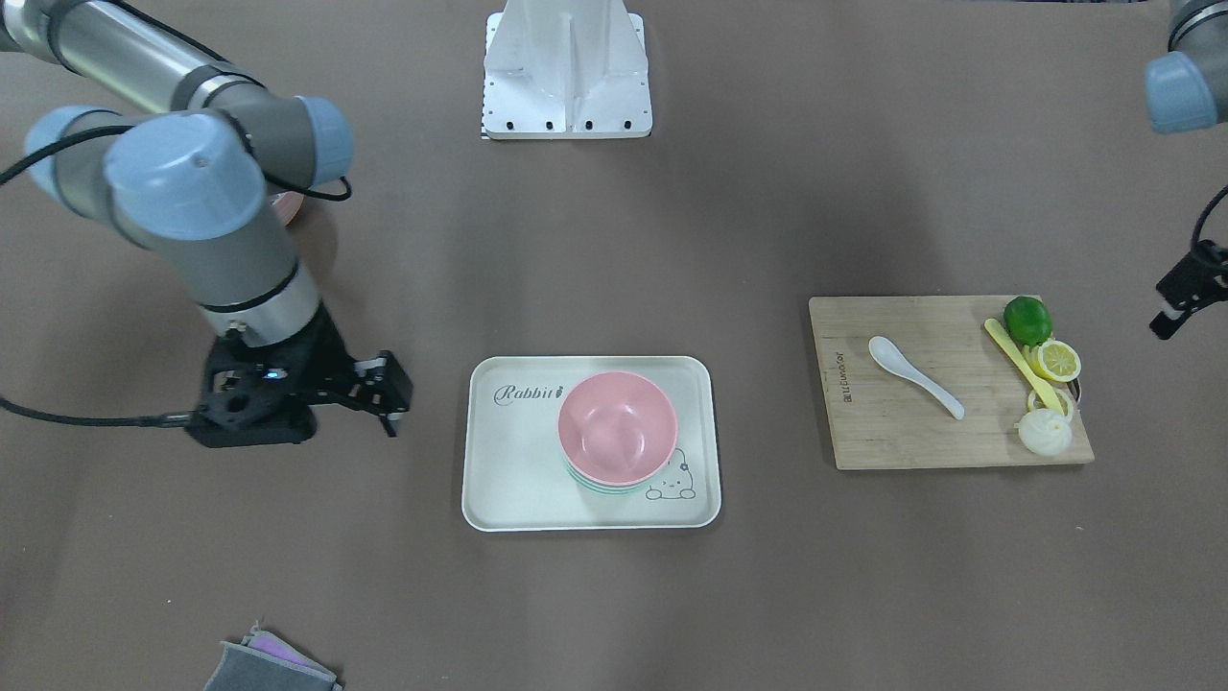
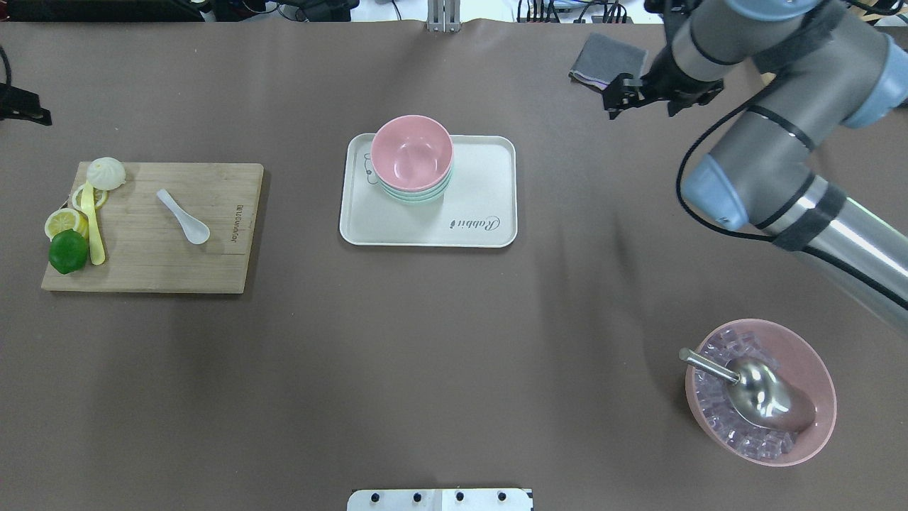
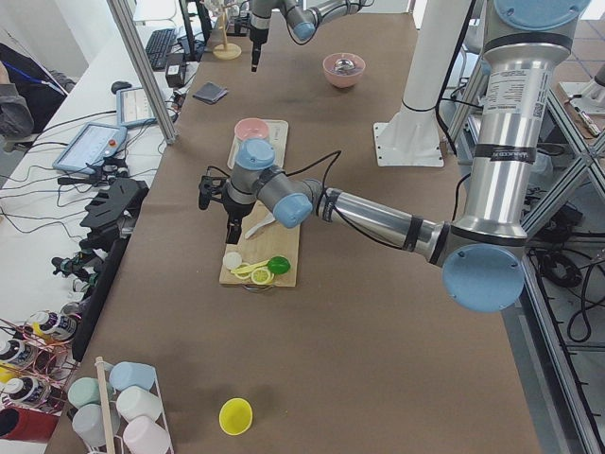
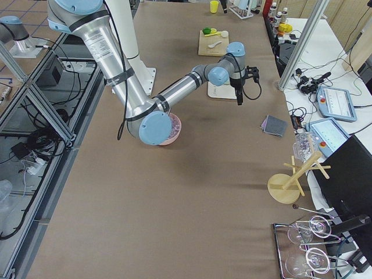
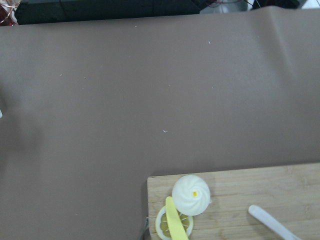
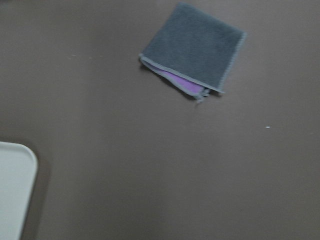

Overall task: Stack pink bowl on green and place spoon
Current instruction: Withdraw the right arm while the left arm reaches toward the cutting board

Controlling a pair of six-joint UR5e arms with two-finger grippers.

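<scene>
The pink bowl (image 1: 617,427) (image 2: 411,149) sits nested upright in the green bowl (image 1: 600,488) (image 2: 415,195) on the white tray (image 1: 508,461) (image 2: 482,177). The white spoon (image 1: 911,374) (image 2: 184,216) (image 5: 272,222) lies on the wooden cutting board (image 1: 902,432) (image 2: 177,262). My right gripper (image 1: 391,393) (image 2: 616,96) is open and empty, well off to the side of the tray. My left gripper (image 1: 1163,312) (image 2: 32,113) is above the table beyond the board, only partly in view, with its fingers apart and empty.
A lime (image 2: 67,252), lemon slices (image 2: 60,221), a white bun (image 2: 106,172) and a yellow knife (image 2: 92,227) share the board. A pink bowl of ice cubes with a metal scoop (image 2: 759,390) stands near my right arm. A grey cloth (image 2: 606,60) (image 6: 195,47) lies beside the right gripper.
</scene>
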